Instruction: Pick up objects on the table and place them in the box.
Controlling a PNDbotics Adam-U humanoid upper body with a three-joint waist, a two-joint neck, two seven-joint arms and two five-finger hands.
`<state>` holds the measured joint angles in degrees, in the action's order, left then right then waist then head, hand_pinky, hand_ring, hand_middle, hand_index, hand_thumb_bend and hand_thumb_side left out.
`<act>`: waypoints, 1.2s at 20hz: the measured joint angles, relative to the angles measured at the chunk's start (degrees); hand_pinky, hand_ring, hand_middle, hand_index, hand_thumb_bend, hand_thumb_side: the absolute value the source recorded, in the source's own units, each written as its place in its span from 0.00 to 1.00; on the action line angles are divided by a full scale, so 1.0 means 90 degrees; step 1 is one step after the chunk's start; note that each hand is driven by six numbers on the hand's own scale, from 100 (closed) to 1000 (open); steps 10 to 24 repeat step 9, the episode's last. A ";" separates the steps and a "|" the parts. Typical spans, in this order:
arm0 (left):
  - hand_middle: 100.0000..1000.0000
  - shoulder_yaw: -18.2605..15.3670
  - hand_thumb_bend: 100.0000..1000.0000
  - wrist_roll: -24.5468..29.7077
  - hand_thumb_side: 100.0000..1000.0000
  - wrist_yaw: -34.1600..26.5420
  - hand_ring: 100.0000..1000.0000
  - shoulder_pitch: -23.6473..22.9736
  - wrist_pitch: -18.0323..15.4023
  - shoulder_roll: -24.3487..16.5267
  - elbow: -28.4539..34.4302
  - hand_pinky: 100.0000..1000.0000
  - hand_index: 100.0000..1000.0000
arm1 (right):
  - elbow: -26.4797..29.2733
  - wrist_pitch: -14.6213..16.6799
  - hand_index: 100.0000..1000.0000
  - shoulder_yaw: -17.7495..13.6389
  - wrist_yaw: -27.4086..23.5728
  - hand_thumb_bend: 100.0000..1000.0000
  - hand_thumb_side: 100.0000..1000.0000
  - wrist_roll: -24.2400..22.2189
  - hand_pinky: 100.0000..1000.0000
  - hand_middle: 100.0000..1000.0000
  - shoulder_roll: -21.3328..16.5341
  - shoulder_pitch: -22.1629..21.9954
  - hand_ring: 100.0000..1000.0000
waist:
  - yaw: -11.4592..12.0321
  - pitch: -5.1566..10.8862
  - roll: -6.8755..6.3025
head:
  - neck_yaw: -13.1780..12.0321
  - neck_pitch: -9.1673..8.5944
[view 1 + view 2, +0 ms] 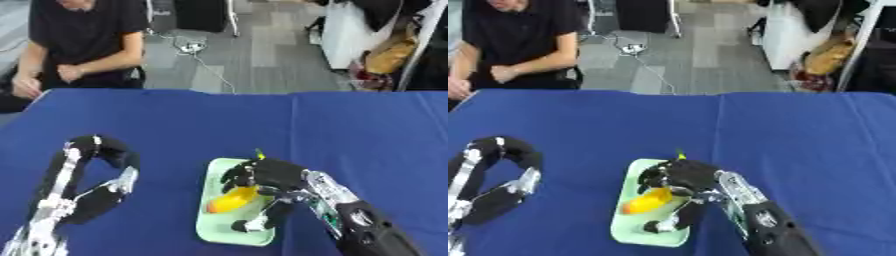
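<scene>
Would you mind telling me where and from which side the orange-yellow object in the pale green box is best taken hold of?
Grip the orange-yellow object across its narrower middle, coming from above. It lies lengthwise and slanted in the shallow pale green box, whose low walls hinder a sideways approach. The right hand already hovers over it, fingers spread over its upper end, so that hand seems best placed.

Wide bare blue table (350,130) lies open behind and right of the pale green box (219,172). The right hand (262,175) covers the box; the bent left arm (83,185) is well clear to its left.
</scene>
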<state>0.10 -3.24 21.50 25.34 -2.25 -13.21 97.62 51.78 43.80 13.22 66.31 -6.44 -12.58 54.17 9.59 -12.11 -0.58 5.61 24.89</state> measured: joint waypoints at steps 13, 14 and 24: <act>0.40 0.0000 0.00 0.0000 0.27 0.0000 0.40 -0.0001 0.0000 0.0000 0.0000 0.62 0.55 | 0.0118 -0.0021 0.80 0.0009 -0.0170 0.39 0.83 -0.0034 0.57 0.76 -0.0001 -0.0012 0.71 | -0.0043 0.0004 -0.0004 | 0.0000 0.0001; 0.40 0.0000 0.00 0.0000 0.27 0.0000 0.40 -0.0001 0.0000 0.0000 0.0000 0.62 0.55 | 0.0118 -0.0021 0.80 0.0009 -0.0170 0.39 0.83 -0.0034 0.57 0.76 -0.0001 -0.0012 0.71 | -0.0043 0.0004 -0.0004 | 0.0000 0.0001; 0.40 0.0000 0.00 0.0000 0.27 0.0000 0.40 -0.0001 0.0000 0.0000 0.0000 0.62 0.55 | 0.0118 -0.0021 0.80 0.0009 -0.0170 0.39 0.83 -0.0034 0.57 0.76 -0.0001 -0.0012 0.71 | -0.0043 0.0004 -0.0004 | 0.0000 0.0001</act>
